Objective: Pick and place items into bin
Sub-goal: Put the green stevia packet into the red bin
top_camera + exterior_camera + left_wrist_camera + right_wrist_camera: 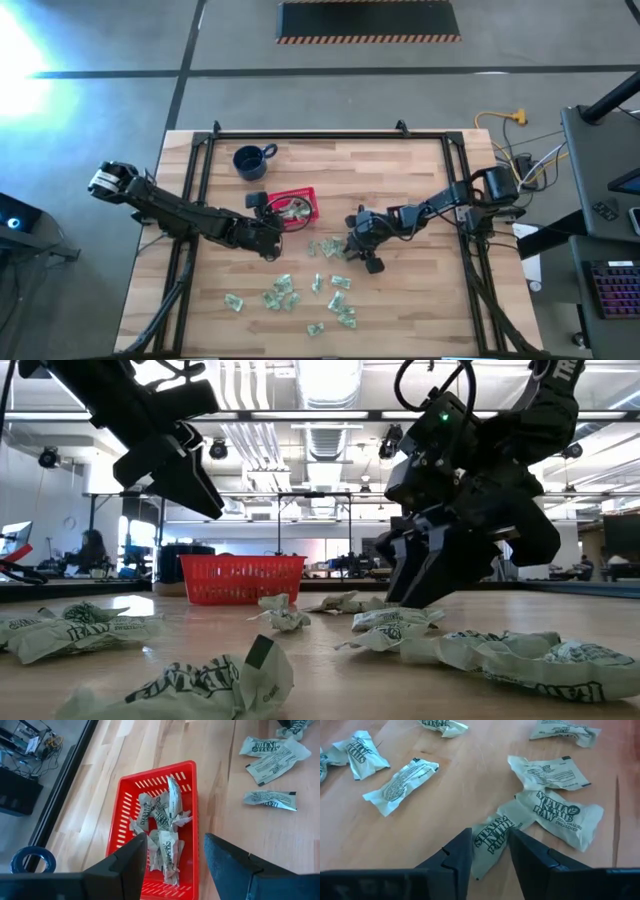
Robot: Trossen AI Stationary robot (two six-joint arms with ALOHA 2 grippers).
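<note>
Several pale green-and-white wrapped items (300, 295) lie flat and scattered on the wooden table (420, 300). A few more sit in the red latticed bin (293, 208). My left gripper (175, 855) hangs open and empty above the bin's (125, 805) near end, over the items inside it (162, 820). My right gripper (489, 850) is down at the table to the right of the bin. Its fingers stand apart on either side of one item's end (490, 837). That item lies flat on the wood. My right gripper comes slanting down at the item, with one finger (457, 852) on each side of its near end (492, 832). Whether the fingers touch the wrapper I cannot tell. The item lies on the table, beside two other items (560, 815).
A dark blue mug (250, 160) stands beyond the bin toward the far left. A black frame (330, 135) runs along the table's far edge and sides. More items (210, 685) lie close to the near edge.
</note>
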